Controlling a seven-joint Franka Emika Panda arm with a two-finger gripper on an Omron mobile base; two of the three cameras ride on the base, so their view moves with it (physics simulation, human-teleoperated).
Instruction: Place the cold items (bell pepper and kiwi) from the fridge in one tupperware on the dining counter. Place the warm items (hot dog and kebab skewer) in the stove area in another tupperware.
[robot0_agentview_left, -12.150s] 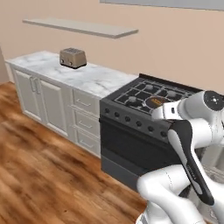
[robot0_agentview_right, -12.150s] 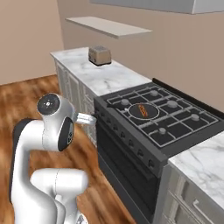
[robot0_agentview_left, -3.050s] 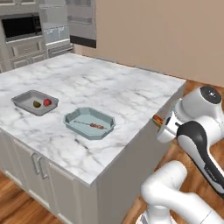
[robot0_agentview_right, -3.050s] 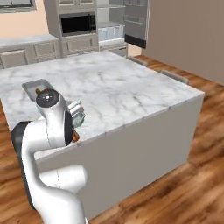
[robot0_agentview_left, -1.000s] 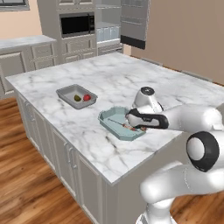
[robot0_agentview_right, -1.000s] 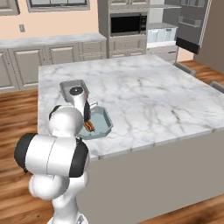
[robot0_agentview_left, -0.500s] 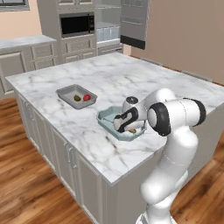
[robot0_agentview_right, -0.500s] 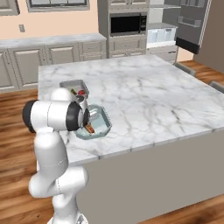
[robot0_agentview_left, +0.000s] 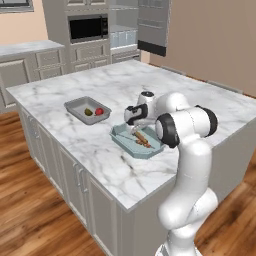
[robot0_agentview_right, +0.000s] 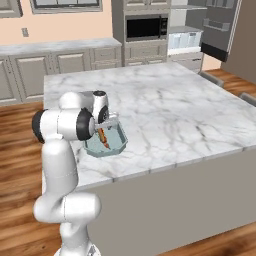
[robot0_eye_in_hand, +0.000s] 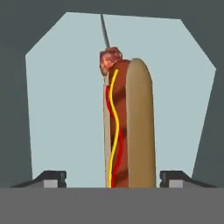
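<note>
A hot dog (robot0_eye_in_hand: 129, 131) with a yellow mustard line lies in the pale teal tupperware (robot0_eye_in_hand: 61, 109), and the kebab skewer (robot0_eye_in_hand: 110, 57) rests just beyond its far end. My gripper (robot0_eye_in_hand: 113, 179) hangs right over the hot dog, open, with a gap on each side between the bun and the fingertips (robot0_eye_in_hand: 52, 177). In the left base view the gripper (robot0_agentview_left: 135, 125) hovers above the teal tupperware (robot0_agentview_left: 131, 150) on the dining counter (robot0_agentview_left: 200, 100). A grey tupperware (robot0_agentview_left: 75, 102) to its left holds the kiwi (robot0_agentview_left: 88, 112) and the red bell pepper (robot0_agentview_left: 99, 111). The right base view has the gripper (robot0_agentview_right: 107, 125) over the teal tupperware (robot0_agentview_right: 112, 151).
The counter's near edge (robot0_agentview_left: 100, 180) runs just in front of the teal tupperware. Behind the island stand a built-in microwave (robot0_agentview_left: 87, 27) and the fridge with its door (robot0_agentview_left: 152, 25) open. Bare marble stretches to the right of the arm.
The jaws have spread apart and let go of the hot dog, which now lies in the teal tupperware. The hand rose over the tupperware during the last second.
</note>
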